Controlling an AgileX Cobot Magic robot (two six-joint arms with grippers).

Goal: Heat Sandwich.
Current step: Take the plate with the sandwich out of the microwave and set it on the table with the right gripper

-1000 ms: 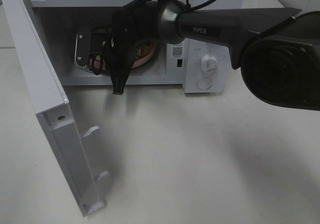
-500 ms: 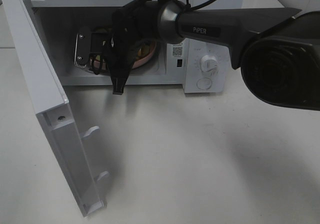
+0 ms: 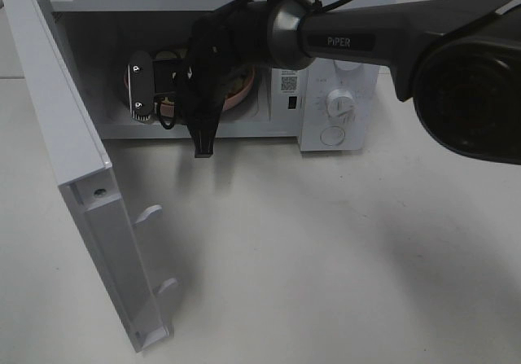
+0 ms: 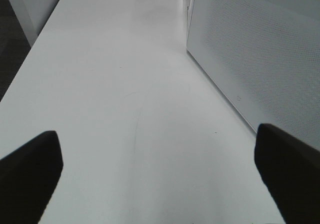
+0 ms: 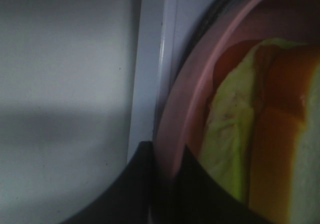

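A white microwave (image 3: pixel 326 71) stands at the far side of the white table (image 3: pixel 326 258) with its door (image 3: pixel 73 177) swung wide open toward seven o'clock in the high view. The right arm (image 3: pixel 383 38) reaches in from three o'clock, and its wrist fills the oven cavity, so most of the interior is hidden from above; only a sliver of the pink plate (image 3: pixel 238 95) shows past the wrist at about four o'clock of it. The right wrist view is closer: the right gripper (image 5: pixel 167 184) has its dark jaws drawn nearly together on the plate's rim — one finger on either side of the pink edge. The sandwich (image 5: pixel 265 149) lies on that plate inside the microwave, its pale green filling and tan-orange crust facing the camera. The left gripper (image 4: pixel 160 176) is out of the high view; its own camera shows its fingers (image 4: pixel 27 176) spread wide apart over bare table, holding nothing, with the microwave's perforated side panel (image 4: pixel 260 58) at two o'clock of them.
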